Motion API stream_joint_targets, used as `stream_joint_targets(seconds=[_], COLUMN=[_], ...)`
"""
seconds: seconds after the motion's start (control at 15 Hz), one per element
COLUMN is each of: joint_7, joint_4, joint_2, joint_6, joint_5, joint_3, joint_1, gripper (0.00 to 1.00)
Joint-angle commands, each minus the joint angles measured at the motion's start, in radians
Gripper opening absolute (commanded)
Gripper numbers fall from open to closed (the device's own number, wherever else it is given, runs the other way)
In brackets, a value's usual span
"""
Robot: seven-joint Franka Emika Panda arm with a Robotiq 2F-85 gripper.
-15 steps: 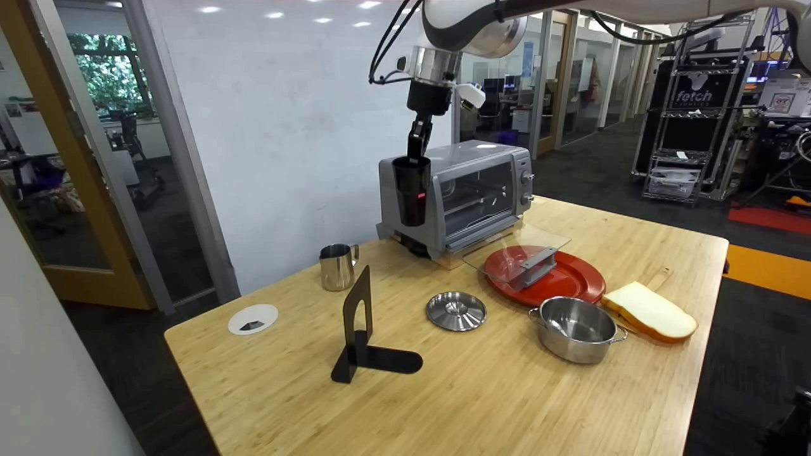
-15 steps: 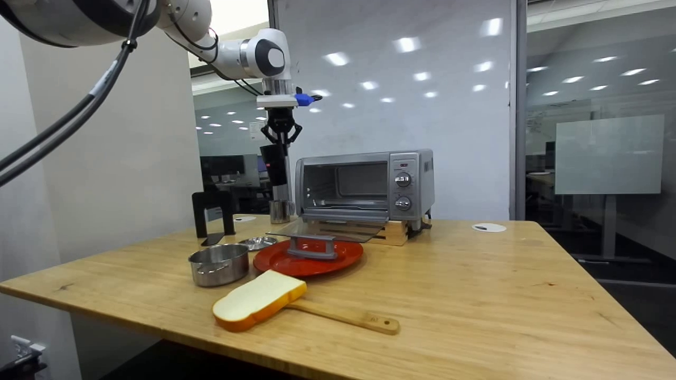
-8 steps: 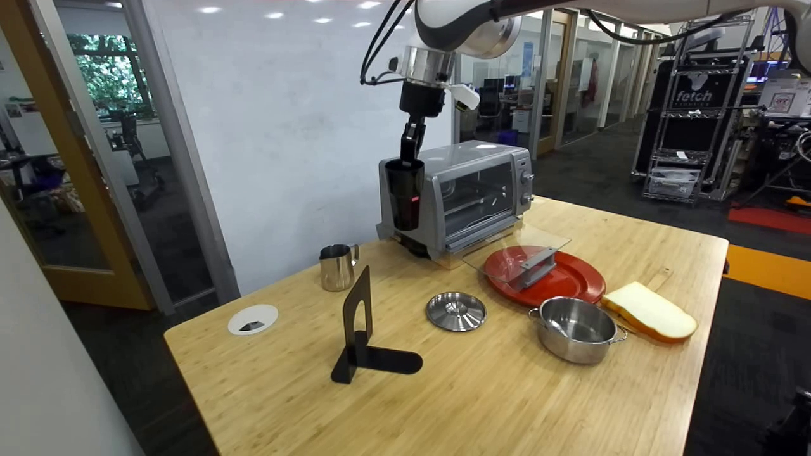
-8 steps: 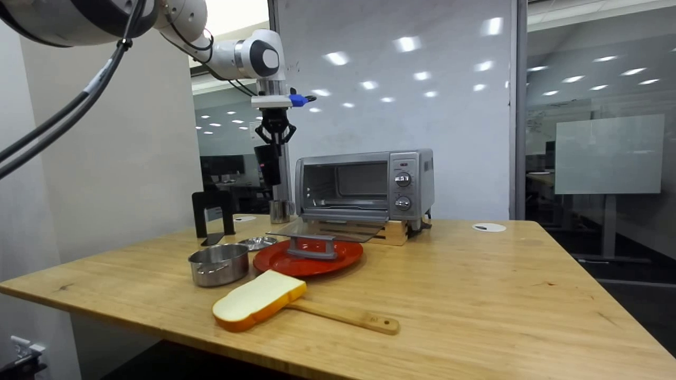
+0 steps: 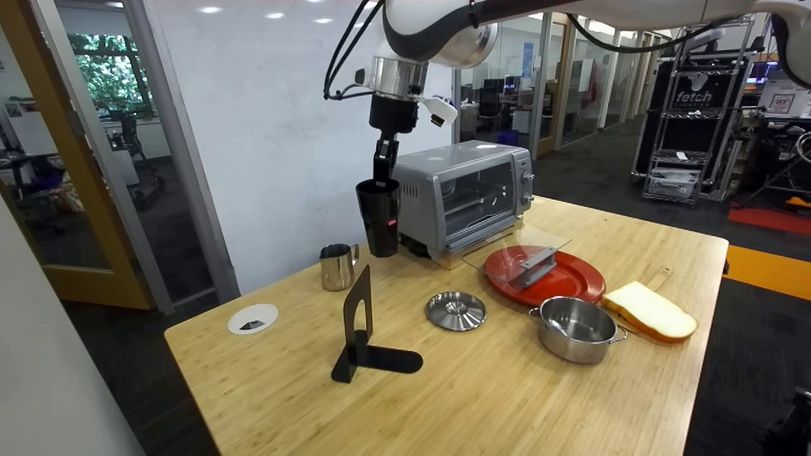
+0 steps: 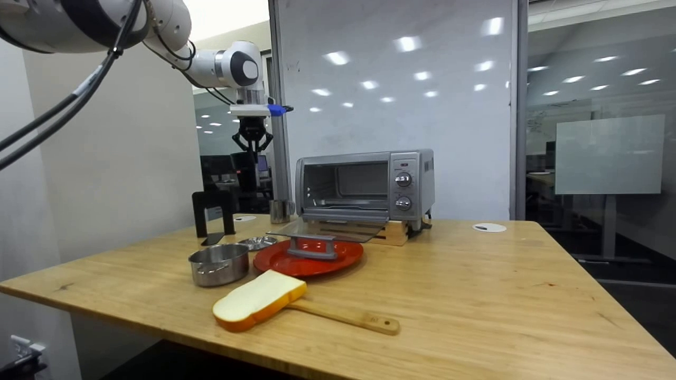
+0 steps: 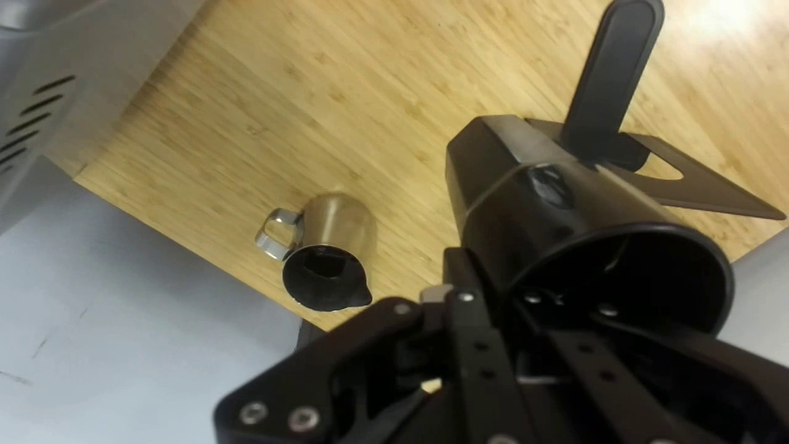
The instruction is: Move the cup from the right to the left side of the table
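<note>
Table (image 5: 494, 405) is large, light wood-grain, pale edge. Using the grey metal toaster oven (image 5: 453, 190) as reference: glossy white wall panel (image 5: 285, 126) behind it, its clear glass door (image 6: 332, 228) lowered over a round red plate (image 5: 580, 273). Two-handled steel pot (image 5: 573, 348) beyond the plate from oven, orange-crusted white bread slice (image 5: 652, 313) on a wooden-handled utensil (image 6: 354, 317) farther out. Shiny steel pitcher (image 5: 337, 272) and black upright bookend (image 5: 383, 359) off oven's non-knob end. Room: dark carpet (image 5: 760, 367), tall wire rack (image 5: 696, 114) well past the knob end.

Pincer (image 5: 380, 182) is clamped on the wall of the tall black cup (image 5: 379, 218) near its rim; cup's in the air off the oven's non-knob end, mouth up, slight tilt. Vs a second ago: in both exterior views cup and pincer are lower and farther from oven; plate, pot, pitcher, bookend haven't moved.
</note>
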Motion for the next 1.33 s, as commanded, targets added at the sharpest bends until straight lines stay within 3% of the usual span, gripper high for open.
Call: stream_joint_targets(seconds=[0.0, 1.27], joint_7=[-0.007, 0.026], joint_4=[0.001, -0.072], joint_2=[0.016, 0.074], joint_6=[-0.024, 0.009], joint_5=[0.004, -0.018], joint_3=[0.004, -0.021], joint_1=[0.002, 0.012], gripper=[0.02, 0.02])
